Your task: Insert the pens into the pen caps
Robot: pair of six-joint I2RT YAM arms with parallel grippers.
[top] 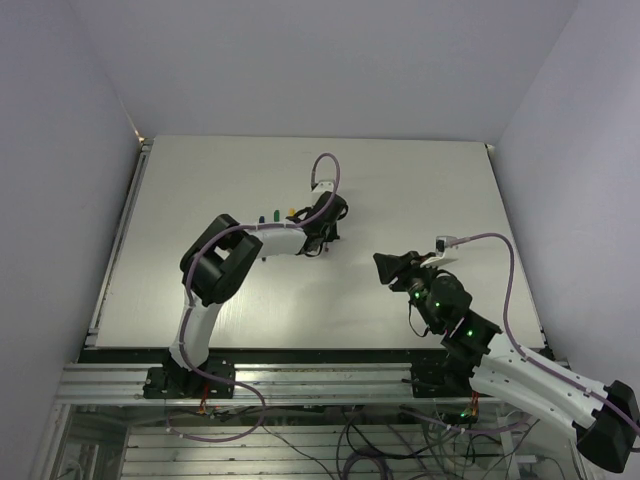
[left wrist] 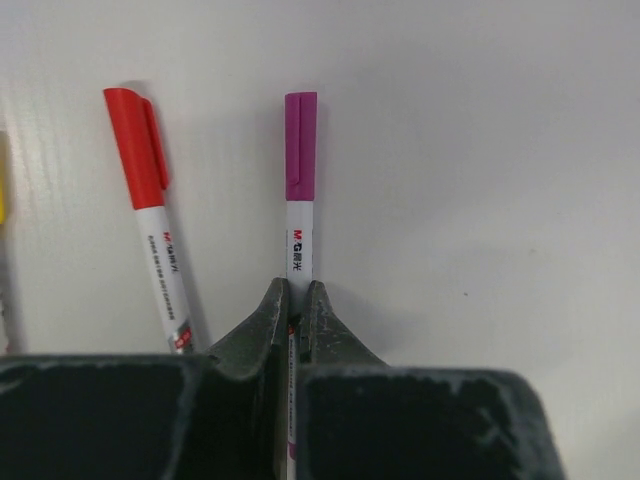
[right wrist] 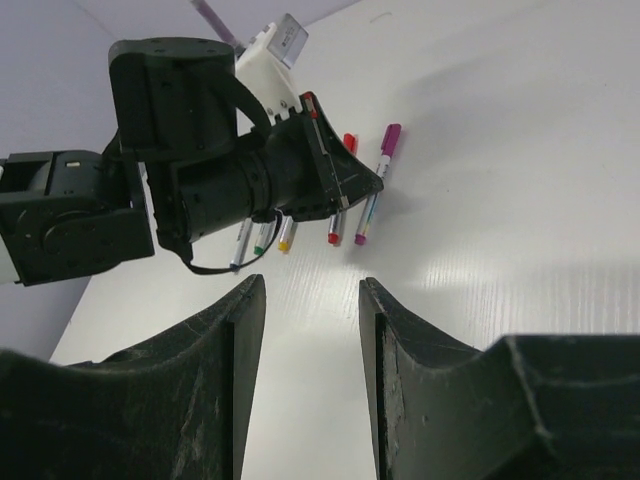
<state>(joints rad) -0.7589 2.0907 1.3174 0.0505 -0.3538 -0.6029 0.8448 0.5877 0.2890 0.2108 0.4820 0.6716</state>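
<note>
White table [top: 400,180] fills centre of frame. Pale grey walls [top: 60,150] at left, right and top. Aluminium rail [top: 320,382] along table's bottom edge. Tangled cables [top: 370,440] at bottom of frame.

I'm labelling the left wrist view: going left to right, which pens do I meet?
yellow sliver at the edge, barely visible → red-capped pen → magenta-capped pen, pinched by the left gripper.

Robotics lab, 2 bolted arms [top: 215,265], white table [top: 420,180], aluminium frame [top: 320,383], loose cables [top: 370,440], bare walls [top: 60,100]
</note>
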